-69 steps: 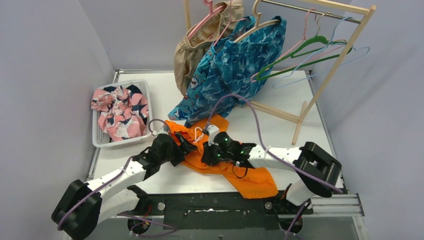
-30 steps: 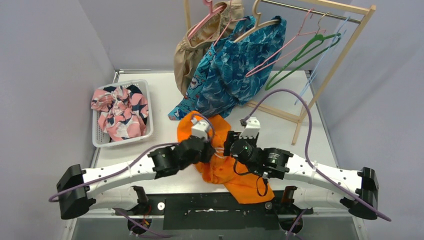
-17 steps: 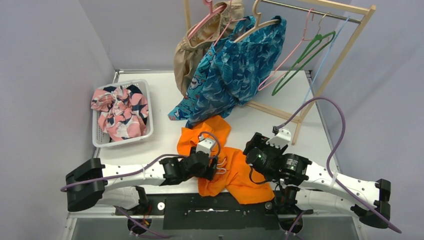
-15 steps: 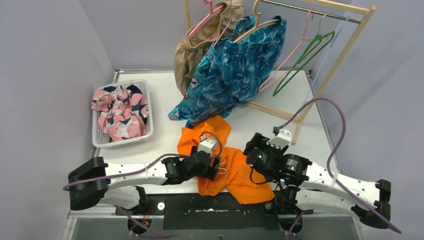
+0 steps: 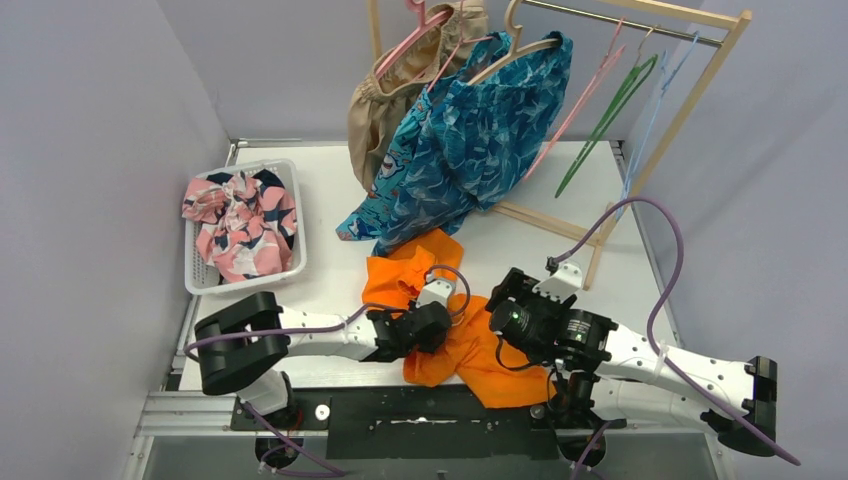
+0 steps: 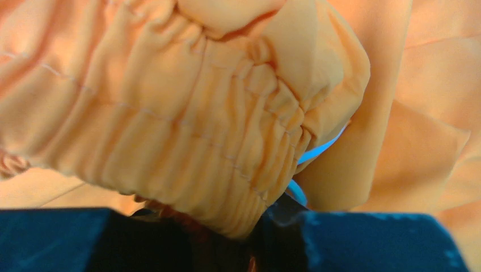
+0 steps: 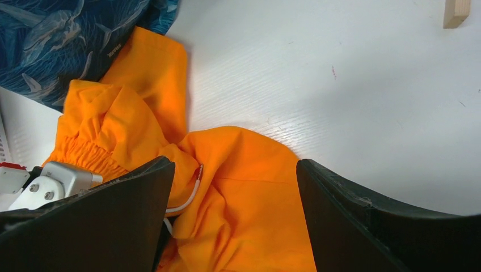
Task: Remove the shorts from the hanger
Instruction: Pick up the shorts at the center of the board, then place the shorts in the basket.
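The orange shorts (image 5: 465, 345) lie crumpled on the table near the front edge. My left gripper (image 5: 432, 325) is shut on their gathered waistband (image 6: 187, 130), which fills the left wrist view and runs down between the dark fingers (image 6: 351, 243). My right gripper (image 5: 505, 290) hovers just right of it, open wide, with orange fabric (image 7: 249, 204) and a white drawstring (image 7: 190, 195) below the gap between its fingers. Tan shorts (image 5: 385, 95), turquoise print shorts (image 5: 420, 170) and teal-blue print shorts (image 5: 510, 110) hang on hangers from the rack.
The wooden rack (image 5: 690, 110) stands at the back right with empty hangers (image 5: 610, 95) on its rail. A white basket (image 5: 300, 250) at the left holds pink shark-print shorts (image 5: 235, 225). The rack's foot (image 7: 456, 11) shows at the far right.
My left gripper has moved right and toward the front edge, and closed on the waistband. The right gripper has opened wider. The empty hangers have swung.
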`<action>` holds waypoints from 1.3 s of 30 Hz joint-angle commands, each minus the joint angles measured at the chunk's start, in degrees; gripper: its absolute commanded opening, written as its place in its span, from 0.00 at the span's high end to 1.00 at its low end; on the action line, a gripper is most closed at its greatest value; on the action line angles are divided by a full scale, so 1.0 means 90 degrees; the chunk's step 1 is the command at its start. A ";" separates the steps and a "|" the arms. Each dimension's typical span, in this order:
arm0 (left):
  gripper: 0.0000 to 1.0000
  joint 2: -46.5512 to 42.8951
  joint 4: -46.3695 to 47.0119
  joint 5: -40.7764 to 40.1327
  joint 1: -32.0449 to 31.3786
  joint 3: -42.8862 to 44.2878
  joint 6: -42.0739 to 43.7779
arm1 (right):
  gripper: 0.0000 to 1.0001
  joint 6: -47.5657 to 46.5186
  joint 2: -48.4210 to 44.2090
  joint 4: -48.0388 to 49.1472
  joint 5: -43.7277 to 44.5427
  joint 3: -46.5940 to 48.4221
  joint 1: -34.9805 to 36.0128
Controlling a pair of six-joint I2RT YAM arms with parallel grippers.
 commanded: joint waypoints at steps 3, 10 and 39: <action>1.00 -0.0377 -0.1099 -0.0940 -0.0001 0.0073 -0.0421 | 0.19 0.0385 -0.0013 -0.0101 0.0409 -0.0044 0.0055; 1.00 -0.2305 -0.2197 -0.1669 0.0934 0.0953 0.0456 | 0.19 0.0342 -0.0159 0.0106 0.0416 -0.0189 0.0053; 1.00 -0.2255 -0.2377 -0.1015 0.7641 0.4606 0.3342 | 0.18 -0.0635 0.0724 0.0963 0.0157 0.0404 0.0055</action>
